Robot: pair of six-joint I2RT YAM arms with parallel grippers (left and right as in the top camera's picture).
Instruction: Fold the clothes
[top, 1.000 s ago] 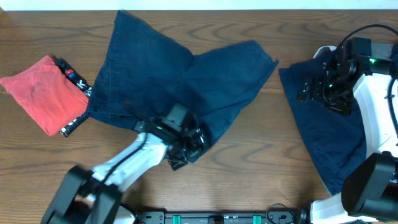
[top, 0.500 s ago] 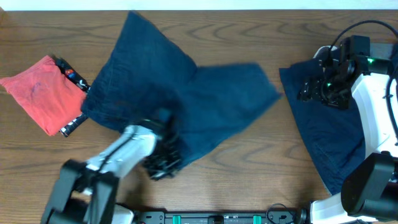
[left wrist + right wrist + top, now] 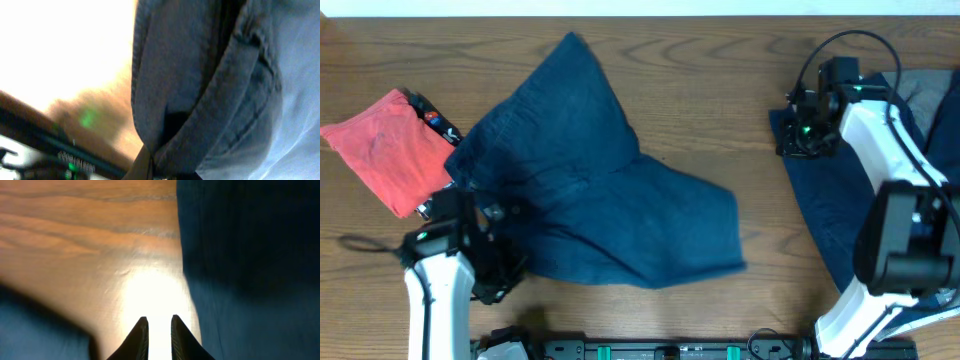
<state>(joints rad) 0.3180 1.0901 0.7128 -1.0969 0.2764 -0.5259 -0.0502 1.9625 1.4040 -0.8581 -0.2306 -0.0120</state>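
A dark blue pair of shorts [image 3: 600,200] lies spread across the middle of the table. My left gripper [image 3: 492,268] is at its lower left edge, shut on a fold of the denim [image 3: 200,100], which bunches into the jaws at the bottom of the left wrist view [image 3: 150,169]. A second navy garment [image 3: 850,220] lies at the right. My right gripper [image 3: 798,140] hovers at its upper left edge. In the right wrist view the gripper [image 3: 157,320] has only a narrow gap, with bare wood between the fingers [image 3: 140,337] and the navy cloth [image 3: 250,255] just to the right.
A folded red cloth [image 3: 385,150] sits at the far left on top of a black patterned item [image 3: 432,125]. A grey piece of fabric [image 3: 920,95] shows at the upper right. The table's front rail [image 3: 640,350] runs along the bottom.
My left gripper closed on the shorts' lower edge and dragged it left, shifting the whole garment. My right gripper moved left to the navy garment's edge and narrowed its jaws.
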